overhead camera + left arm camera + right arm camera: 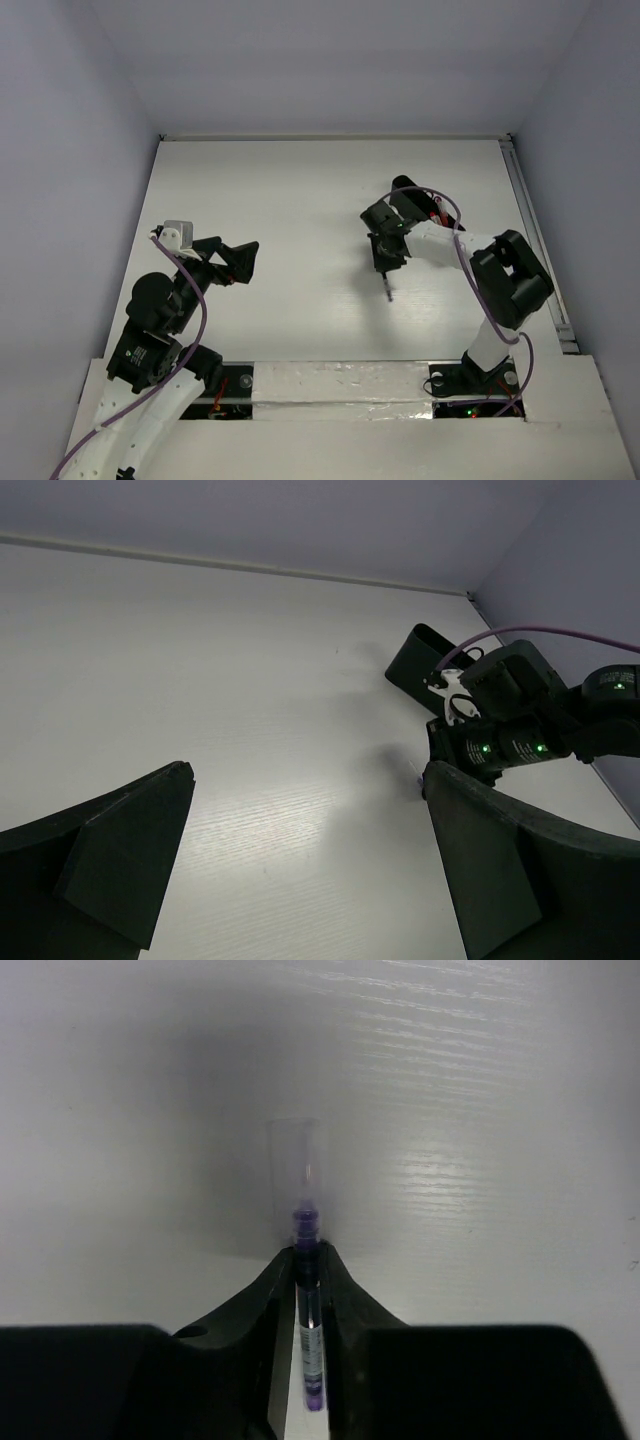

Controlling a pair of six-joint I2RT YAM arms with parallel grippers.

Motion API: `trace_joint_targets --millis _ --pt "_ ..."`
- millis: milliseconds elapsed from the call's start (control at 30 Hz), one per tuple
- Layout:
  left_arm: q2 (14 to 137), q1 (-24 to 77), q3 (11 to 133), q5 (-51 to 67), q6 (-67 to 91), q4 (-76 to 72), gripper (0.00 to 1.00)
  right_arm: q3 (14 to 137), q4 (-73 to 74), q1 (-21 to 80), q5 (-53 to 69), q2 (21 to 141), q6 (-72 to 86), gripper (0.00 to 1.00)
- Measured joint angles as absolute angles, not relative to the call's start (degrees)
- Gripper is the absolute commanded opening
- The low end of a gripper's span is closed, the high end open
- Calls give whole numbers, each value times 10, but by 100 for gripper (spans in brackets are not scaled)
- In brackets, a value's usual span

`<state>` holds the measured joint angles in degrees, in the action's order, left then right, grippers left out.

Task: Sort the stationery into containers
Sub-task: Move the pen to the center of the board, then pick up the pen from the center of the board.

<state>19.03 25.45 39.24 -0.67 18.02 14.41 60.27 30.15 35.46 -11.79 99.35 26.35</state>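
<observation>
Clamped btwn the R jaws, closest to the lens in the right wrist view, a purple pen (311,1315) is held lengthwise, w/ its clear cap (296,1175) sticking out ahead of the tips. R jaws are closed down to the pen's width; nothing else is gripped. From above, the pen is seen hanging below the R jaws, just over the counter (280,200). Whether its end touches cannot be told.

L jaws are spread wide and hold nothing; only bare counter is seen btwn the pads (110,850). They are parked well apart from the R jaws, off to the left, and faced toward them.

A black tray (412,660) is seen behind the R jaws, on the wrist side, near but not under them. Some red is glimpsed inside it from above, too small to name.

Step in hand, as judged: carrying the pen to the tray. Pick-up looks done; drop-off is not yet done.

Next move, as judged: R jaws would need to be drawn back and turned toward the tray, and the pen brought over the opening and lined up w/ the long axis. It would then be lowered before release. The tray is narrow, so a skewed pen could catch a wall, esp. at the projecting cap end.
</observation>
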Motion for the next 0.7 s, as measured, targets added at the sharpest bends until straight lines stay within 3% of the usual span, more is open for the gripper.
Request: trace_joint_targets --millis 133,400,700 --pt "190 255 392 -7 180 144 99 623 316 359 -127 1009 255 0" --pt "190 255 392 -7 180 144 99 606 290 361 -133 981 253 0" --pt "190 255 392 -7 180 144 99 583 126 313 -251 749 217 0"
